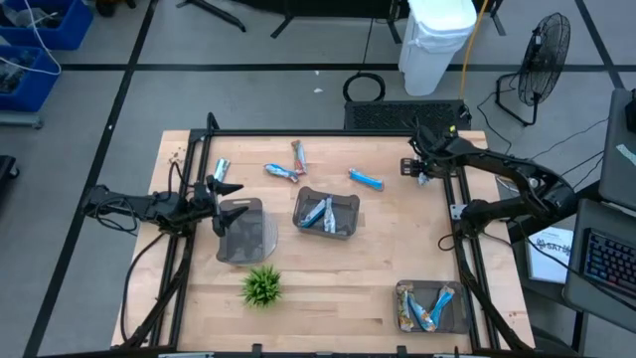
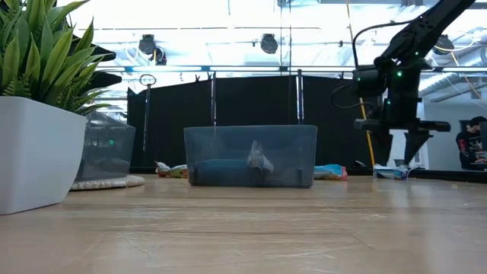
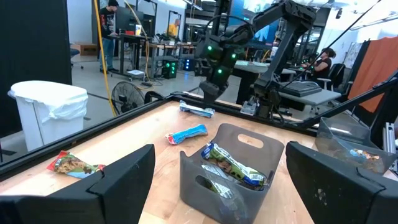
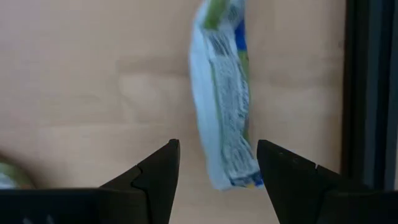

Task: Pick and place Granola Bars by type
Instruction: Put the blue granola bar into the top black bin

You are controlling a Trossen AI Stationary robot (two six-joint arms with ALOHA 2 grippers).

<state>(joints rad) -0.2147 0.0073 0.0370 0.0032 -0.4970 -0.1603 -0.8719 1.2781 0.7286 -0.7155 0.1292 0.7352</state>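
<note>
My right gripper [image 4: 217, 165] is open and points down near the table's far right edge [image 1: 419, 167]. Its fingers stand on either side of one end of a white, green and blue granola bar [image 4: 224, 93] lying flat on the wood, without touching it. In the low view this gripper [image 2: 403, 156] hangs just above that bar [image 2: 392, 173]. My left gripper [image 1: 224, 191] is open over the left tray [image 1: 246, 231]. Other loose bars lie on the table: a silver one [image 1: 221, 169], a blue one [image 1: 365, 179] and two more [image 1: 281, 172] [image 1: 298, 154].
The middle tray [image 1: 343, 204] holds several bars, and so does the tray at the near right corner [image 1: 402, 298]. A small green plant [image 1: 261, 285] in a white pot [image 2: 38, 152] stands near the front edge. A black frame rail [image 4: 367, 93] runs close beside the right gripper.
</note>
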